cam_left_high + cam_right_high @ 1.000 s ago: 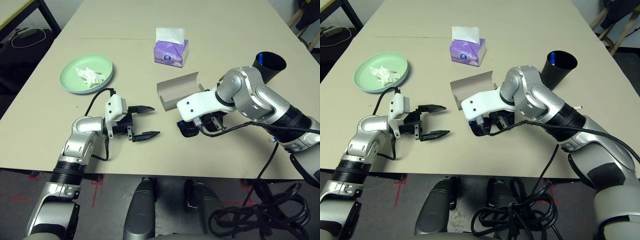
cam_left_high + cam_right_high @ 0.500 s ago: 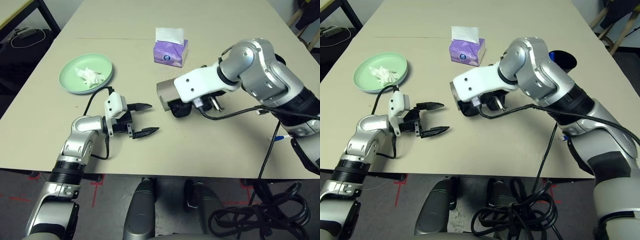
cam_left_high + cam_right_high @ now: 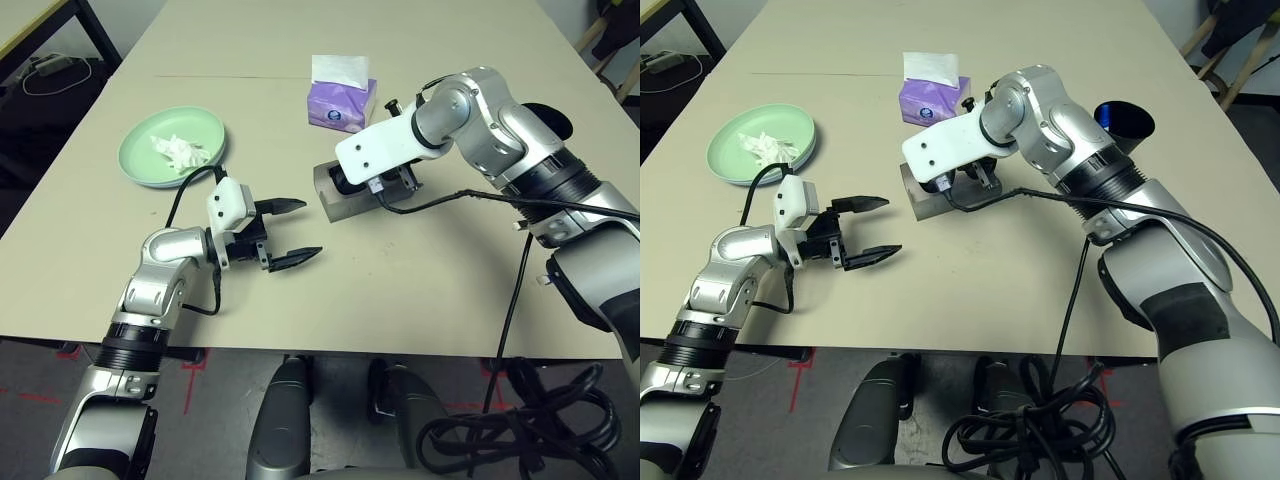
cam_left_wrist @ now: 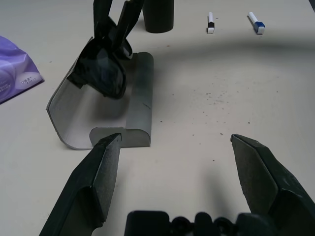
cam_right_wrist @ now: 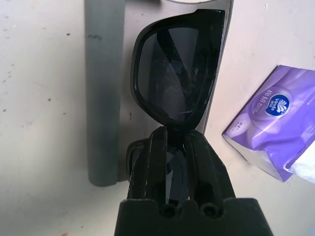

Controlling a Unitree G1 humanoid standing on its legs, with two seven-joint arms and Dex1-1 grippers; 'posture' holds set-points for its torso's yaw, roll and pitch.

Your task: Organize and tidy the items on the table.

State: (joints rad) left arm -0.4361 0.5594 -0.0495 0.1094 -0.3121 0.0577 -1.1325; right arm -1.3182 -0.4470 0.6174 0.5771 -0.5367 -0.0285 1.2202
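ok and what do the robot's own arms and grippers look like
Both arms are silver, with black ribbed sections and white hand covers that have small dark dots. Black cables run along them. The left gripper and right gripper each have two black, tapering fingers.

The right forearm (image 3: 565, 180) covers the lower body of the black, blue-lined cup (image 3: 550, 118) at the far right. At centre, the white wrist housing (image 3: 385, 150) masks part of the grey oblong glasses case (image 3: 350, 205); the case is also cropped in the right wrist view. In that view, the right gripper (image 5: 172, 130) obscures the middle of the black plastic sunglasses (image 5: 209, 73). The light-green round plate (image 3: 195, 120) conceals all but the rim of the light-blue round plate (image 3: 160, 184). Both wrist views crop the purple tissue box (image 5: 285, 118); its smallest print is illegible. The far edge of the pale beige tabletop (image 3: 400, 300) is cut off.
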